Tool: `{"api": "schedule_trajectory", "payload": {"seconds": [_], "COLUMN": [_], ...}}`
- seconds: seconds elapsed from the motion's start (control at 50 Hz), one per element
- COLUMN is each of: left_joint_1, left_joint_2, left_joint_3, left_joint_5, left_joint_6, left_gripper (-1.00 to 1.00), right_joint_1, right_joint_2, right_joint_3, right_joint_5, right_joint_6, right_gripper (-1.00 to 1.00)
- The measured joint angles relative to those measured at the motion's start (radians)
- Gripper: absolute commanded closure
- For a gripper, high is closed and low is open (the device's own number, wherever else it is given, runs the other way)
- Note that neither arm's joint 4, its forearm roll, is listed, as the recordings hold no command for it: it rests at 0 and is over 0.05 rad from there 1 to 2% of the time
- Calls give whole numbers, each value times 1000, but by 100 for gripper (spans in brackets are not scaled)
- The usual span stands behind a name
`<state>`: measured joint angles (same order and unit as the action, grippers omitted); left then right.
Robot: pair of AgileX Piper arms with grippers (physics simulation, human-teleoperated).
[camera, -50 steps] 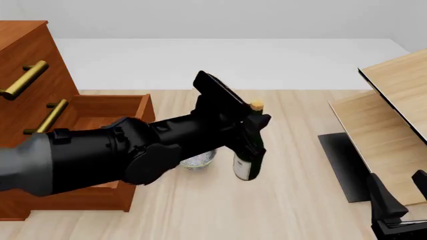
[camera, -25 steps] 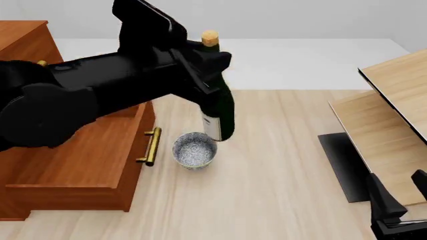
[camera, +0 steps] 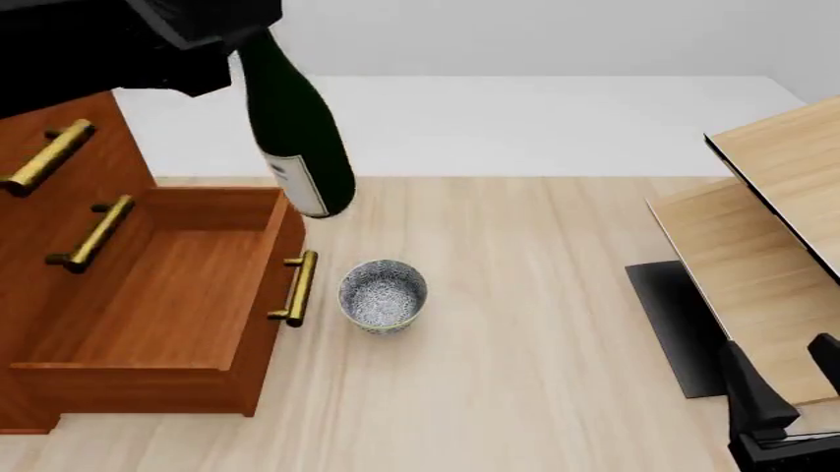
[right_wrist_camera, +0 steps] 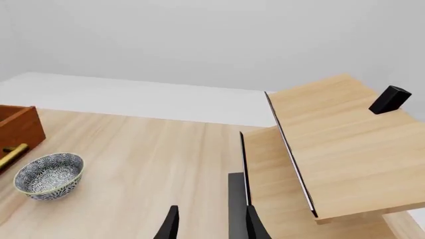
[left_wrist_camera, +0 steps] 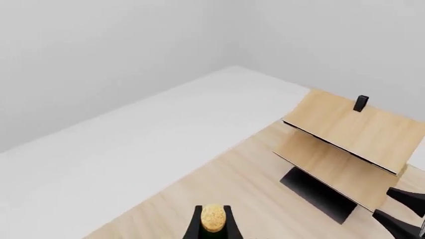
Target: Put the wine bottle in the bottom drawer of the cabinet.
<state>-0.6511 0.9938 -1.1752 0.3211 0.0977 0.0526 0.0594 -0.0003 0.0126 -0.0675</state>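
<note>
My left gripper (camera: pixel 226 24) is shut on the neck of the dark green wine bottle (camera: pixel 291 123) and holds it high and tilted. The bottle's white-labelled base hangs above the far right corner of the open bottom drawer (camera: pixel 157 285). In the left wrist view the tan cork (left_wrist_camera: pixel 213 217) shows between the fingers (left_wrist_camera: pixel 194 227). The reddish-brown cabinet (camera: pixel 59 167) stands at the left, with the drawer's brass handle (camera: pixel 299 287) facing right. My right gripper (right_wrist_camera: pixel 211 226) is open and empty, low at the near right (camera: pixel 784 388).
A speckled grey-white bowl (camera: pixel 384 293) sits on the table just right of the drawer handle; it also shows in the right wrist view (right_wrist_camera: pixel 49 174). Light tan wooden furniture (camera: pixel 774 226) with a dark base stands at the right.
My left arm has lifted the bottle from the table beside the bowl and carried it up and left, to over the drawer's front. The right arm has not moved.
</note>
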Motion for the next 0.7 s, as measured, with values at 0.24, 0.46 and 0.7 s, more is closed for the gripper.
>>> {"api": "schedule_trajectory", "payload": {"seconds": [0.24,0.46,0.7], "left_joint_1": [127,214,289], "left_joint_2": [-57,-66,-37], "left_joint_3": [-38,-51,-75], "left_joint_5": [133,231,321], "left_joint_6": [-19,-8,-5], "left_gripper": [100,100,100], "right_joint_1": [2,3,3], "right_joint_2": [-1,-2,-6], "right_joint_3": [0,0,0], "right_joint_5": [1,1,4], "right_joint_6": [2,0,-1], "right_gripper": [-100,-100,-100]}}
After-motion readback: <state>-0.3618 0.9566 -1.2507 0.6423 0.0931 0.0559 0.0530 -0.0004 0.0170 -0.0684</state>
